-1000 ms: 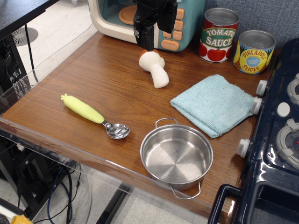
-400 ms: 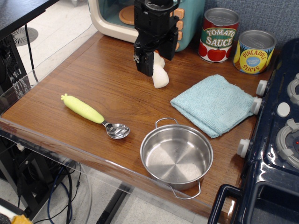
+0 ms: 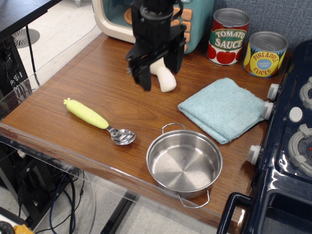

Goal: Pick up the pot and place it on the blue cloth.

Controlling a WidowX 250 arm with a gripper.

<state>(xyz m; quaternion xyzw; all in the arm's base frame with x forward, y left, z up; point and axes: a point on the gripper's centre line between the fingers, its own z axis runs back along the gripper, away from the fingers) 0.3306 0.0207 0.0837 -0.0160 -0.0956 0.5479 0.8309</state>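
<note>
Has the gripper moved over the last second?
Yes. The gripper has come down and toward the camera from the toy microwave, now in front of the mushroom toy, nearer the pot.

Bare table (image 3: pixel 122 105) lies open between gripper (image 3: pixel 158 73) and pot (image 3: pixel 184 162); only the spoon (image 3: pixel 99 122) lies left, cloth (image 3: pixel 223 108) right.

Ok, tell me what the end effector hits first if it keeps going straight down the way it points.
Most likely bare table, left of the mushroom toy. The end effector points down with its fingers apart, well short of the pot. Depth is hard to judge, so the right finger might clip the toy.
</note>
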